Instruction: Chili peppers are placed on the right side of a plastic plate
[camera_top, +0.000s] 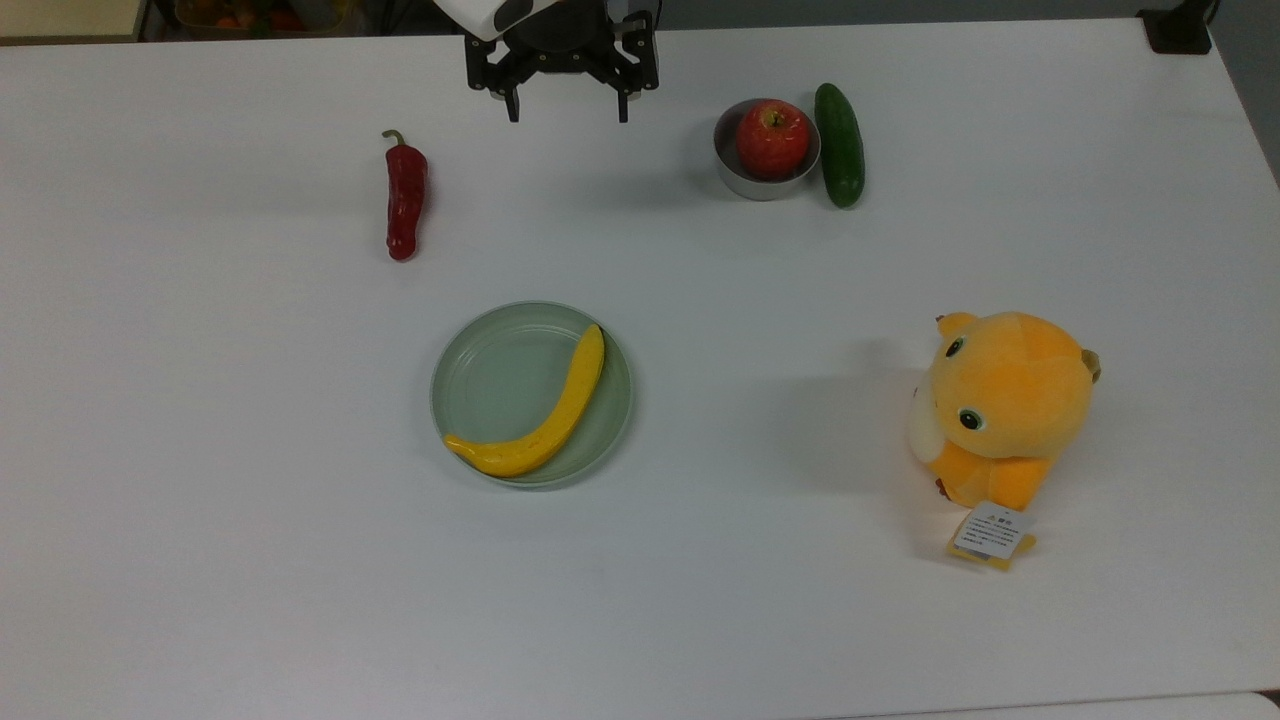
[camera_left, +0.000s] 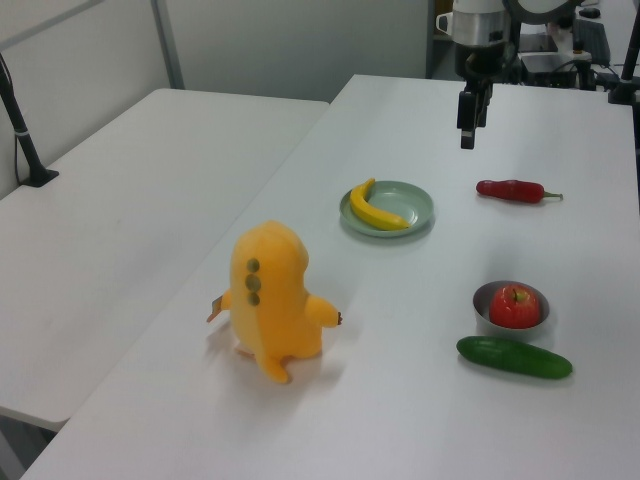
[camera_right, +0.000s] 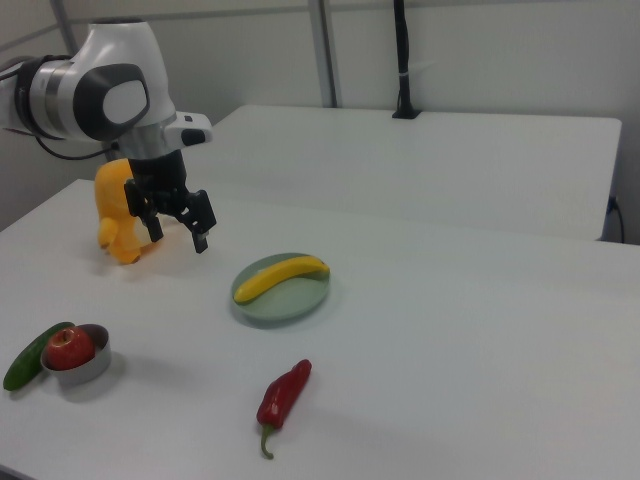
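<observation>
So the dark red, glossy, wrinkled chili pepper with the curved green stem (camera_top: 405, 199) is just lying flat on the white table (camera_top: 200, 450), stem end pointing toward the top view's upper edge. It's off to the upper left of the round, pale mint-green plastic plate (camera_top: 500, 375) in the top view, well apart from it, not touching anything. In the right view the chili (camera_right: 284, 394) sits nearer the camera than the plate (camera_right: 290, 300).

On the plate there's a curved yellow banana (camera_top: 545, 420), lying along the top view's right and lower part of the plate, its lower tip reaching the rim.

The black two-finger gripper (camera_top: 567, 108) hangs in the air above the table at the top view's upper edge, between the chili and the bowl. Its jaws are spread wide with nothing between them, and in the right view the gripper (camera_right: 178, 233) is clearly up off the surface.

Further to the top view's right: a small grey metal bowl (camera_top: 745, 183) with a red apple (camera_top: 773, 138) in it, and a dark green cucumber (camera_top: 839, 144) just beside the bowl. Well apart from all that, an orange plush toy (camera_top: 1005, 405) with a paper tag (camera_top: 990, 533).
</observation>
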